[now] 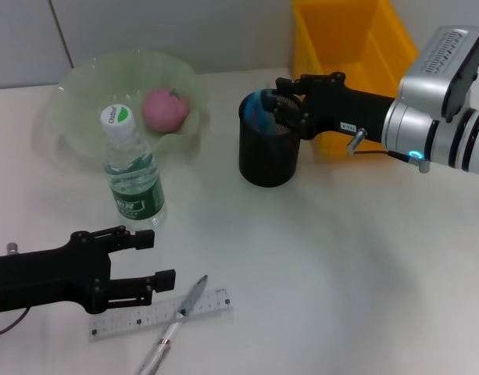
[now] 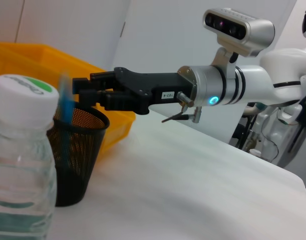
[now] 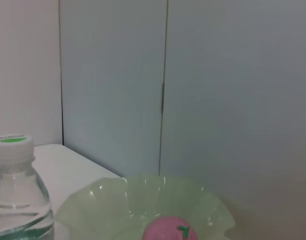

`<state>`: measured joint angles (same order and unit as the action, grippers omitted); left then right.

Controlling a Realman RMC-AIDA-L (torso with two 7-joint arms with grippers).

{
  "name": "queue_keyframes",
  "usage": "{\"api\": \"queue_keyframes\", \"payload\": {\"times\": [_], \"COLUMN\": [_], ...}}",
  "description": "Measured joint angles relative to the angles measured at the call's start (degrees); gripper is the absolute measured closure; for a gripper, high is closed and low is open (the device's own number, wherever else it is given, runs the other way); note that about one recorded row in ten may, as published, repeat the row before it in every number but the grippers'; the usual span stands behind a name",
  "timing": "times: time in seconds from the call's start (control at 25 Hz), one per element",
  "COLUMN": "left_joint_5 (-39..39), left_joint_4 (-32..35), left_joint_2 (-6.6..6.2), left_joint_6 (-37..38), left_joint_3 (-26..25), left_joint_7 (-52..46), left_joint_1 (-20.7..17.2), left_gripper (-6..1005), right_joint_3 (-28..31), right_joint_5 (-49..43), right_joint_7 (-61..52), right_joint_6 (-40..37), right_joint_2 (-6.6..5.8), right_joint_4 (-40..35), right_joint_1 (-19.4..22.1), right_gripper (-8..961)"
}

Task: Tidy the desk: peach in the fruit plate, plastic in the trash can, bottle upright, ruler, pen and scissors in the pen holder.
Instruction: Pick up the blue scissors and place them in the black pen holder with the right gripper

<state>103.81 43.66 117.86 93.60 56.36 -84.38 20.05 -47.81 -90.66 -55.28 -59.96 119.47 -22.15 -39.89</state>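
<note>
Scissors [image 1: 260, 109] blurred at rim of pen holder [image 1: 268, 148], right gripper [image 1: 284, 100] just above them, can't tell if jaws grip. Left gripper [image 1: 149, 258] jaws apart, near ruler [image 1: 161, 312] & pen [image 1: 176, 322] on desk [image 1: 341, 258]. Bottle [image 1: 132, 173] upright

Peach [image 1: 165, 108] in fruit plate [image 1: 83, 86]; bottle [image 1: 131, 173] before plate; pen holder [image 1: 267, 150] right; trash can [image 1: 348, 47] behind.

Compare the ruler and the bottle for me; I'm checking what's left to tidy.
The bottle stands upright near the fruit plate; the ruler lies flat at the desk's near edge. The bottle has a green label; the ruler only black markings. Both are clear plastic.
</note>
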Motion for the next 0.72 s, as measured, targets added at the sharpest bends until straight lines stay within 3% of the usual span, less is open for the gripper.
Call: {"api": "queue_keyframes", "payload": {"times": [0.28, 0.68, 0.72], "left_joint_5": [0.1, 0.1, 0.2], "left_joint_4": [0.0, -0.4, -0.4], "left_joint_2": [0.0, -0.04, -0.04], "left_joint_6": [0.0, -0.1, -0.1], "left_joint_3": [-0.4, -0.4, -0.4], "left_joint_7": [0.0, 0.3, 0.3], "left_joint_1": [0.1, 0.0, 0.0], "left_gripper": [230, 231, 231], "right_joint_3": [0.6, 0.7, 0.6], "right_joint_5": [0.2, 1.6, 1.9], "right_joint_7": [-0.5, -4.9, -5.7], "right_joint_6": [-0.1, -3.8, -5.4], "right_joint_2": [-0.03, -0.32, -0.42], "right_joint_4": [-0.1, -2.3, -3.3], "right_joint_1": [0.3, 2.6, 3.5], "right_gripper": [631, 200, 201]}}
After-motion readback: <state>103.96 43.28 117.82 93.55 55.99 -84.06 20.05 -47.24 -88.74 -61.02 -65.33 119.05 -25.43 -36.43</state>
